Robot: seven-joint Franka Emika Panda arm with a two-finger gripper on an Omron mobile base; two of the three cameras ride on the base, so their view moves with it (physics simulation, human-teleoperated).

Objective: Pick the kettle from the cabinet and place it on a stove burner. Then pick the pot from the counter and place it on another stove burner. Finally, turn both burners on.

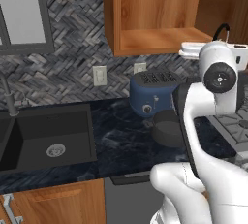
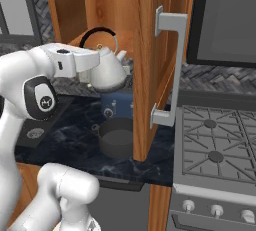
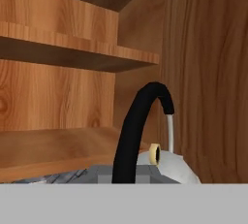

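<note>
Kettle [image 3: 167, 162] handle hides the shut end effector [image 2: 95, 72] fingertips.

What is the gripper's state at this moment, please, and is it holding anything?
Gripper: closed on the kettle, gripping its black arched handle and holding it in front of the open cabinet, above the counter.

White kettle [image 2: 109, 72] with a black arched handle, orange-brown wooden cabinet [image 2: 145, 50], dark grey pot [image 2: 116, 137], blue toaster [image 1: 152, 94], blue-black marbled counter [image 1: 126, 145], and a grey, seemingly herringbone wall [image 1: 77, 39].
</note>
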